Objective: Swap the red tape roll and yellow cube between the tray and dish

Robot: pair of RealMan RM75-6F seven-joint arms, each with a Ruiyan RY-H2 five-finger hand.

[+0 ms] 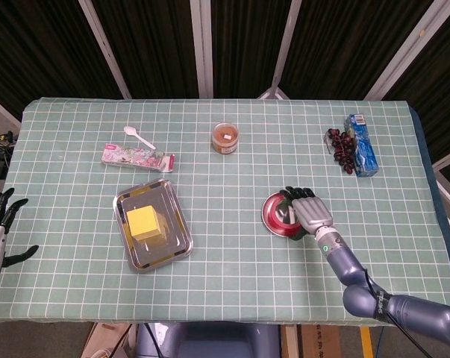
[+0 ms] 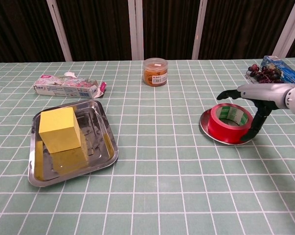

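Nearest, one yellow cube [image 2: 59,129] sits in the one steel tray [image 2: 105,155], while farther right the right robot hand [image 2: 255,99], fingers spread and holding nothing, straddles the one red tape roll [image 2: 229,122] in the one round metal dish [image 2: 209,133], apparently needing to close and lift next.

A lab-style test station — a table [image 1: 232,298] under a green grid cloth holds unrelated props. Behind the table hang dark ribbed panels [image 1: 157,45] between pale struts — no household furnishings.
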